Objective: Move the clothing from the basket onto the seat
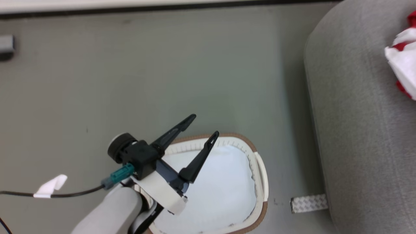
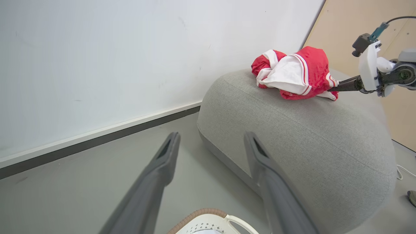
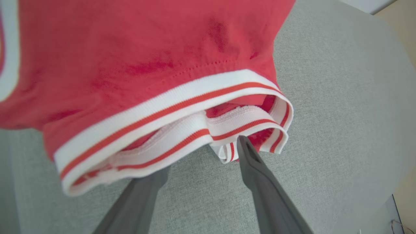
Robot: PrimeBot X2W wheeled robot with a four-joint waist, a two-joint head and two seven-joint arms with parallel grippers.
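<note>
Soft red-and-white clothing (image 2: 292, 73) rests upper right on the big grey seat (image 2: 292, 136) — right gripper (image 3: 203, 159) spread wide, likely to let go; left gripper (image 1: 205, 124) spread over the white plastic basket (image 1: 260, 169).

Basket (image 1: 260, 182) stands on the floor (image 1: 162, 65), left of the seat (image 1: 357, 130), apart from it. Clothing (image 1: 403, 61) lies on the seat.

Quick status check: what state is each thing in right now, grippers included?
left gripper: open, holding nothing, above the basket.
right gripper: open, fingers at the clothing's striped hem.
clothing: bunched in a heap on the seat.
basket: upright on the floor, no clothing in the part in view.
seat: carries the clothing on its top.
</note>
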